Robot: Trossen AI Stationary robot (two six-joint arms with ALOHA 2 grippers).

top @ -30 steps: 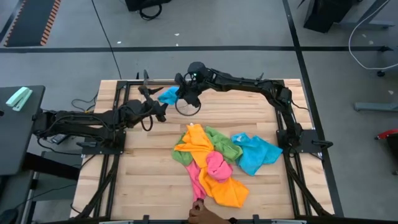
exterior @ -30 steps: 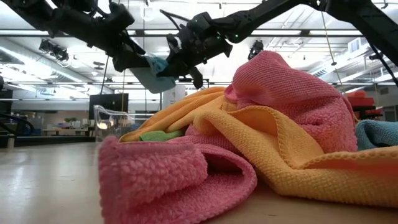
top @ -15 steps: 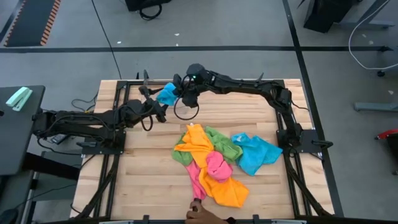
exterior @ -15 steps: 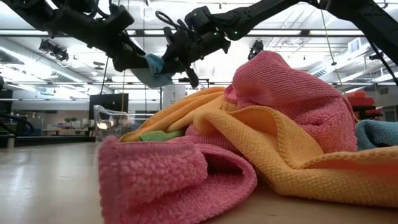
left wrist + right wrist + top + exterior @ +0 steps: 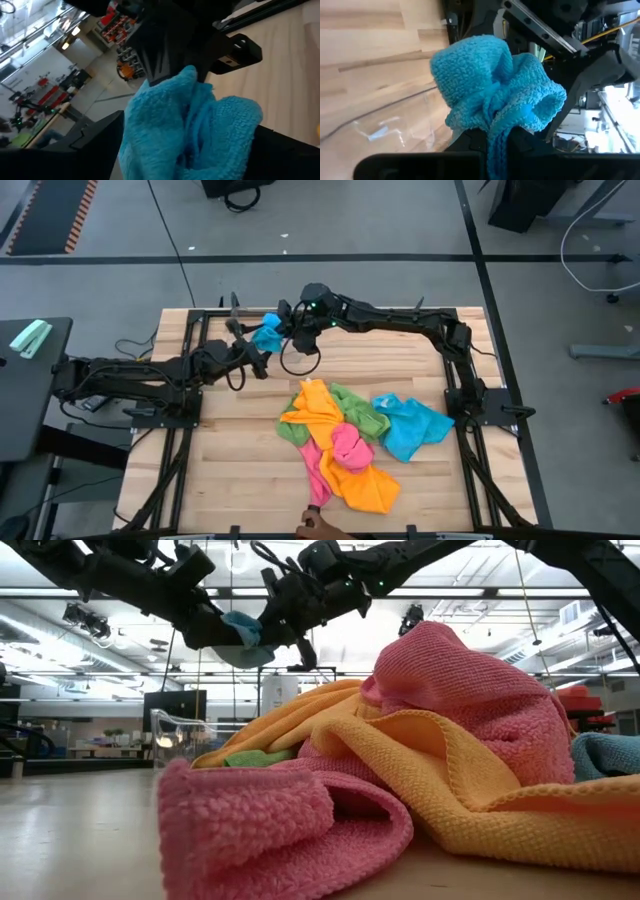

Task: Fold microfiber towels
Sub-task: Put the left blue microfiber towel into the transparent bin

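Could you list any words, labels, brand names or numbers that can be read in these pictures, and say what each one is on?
None can be read: the towel pile, the blue towel held by the right gripper, the wooden table and the arms carry no visible text.
Shelves and boxes in the room behind, seen in the left wrist and low views, are too blurred to read.
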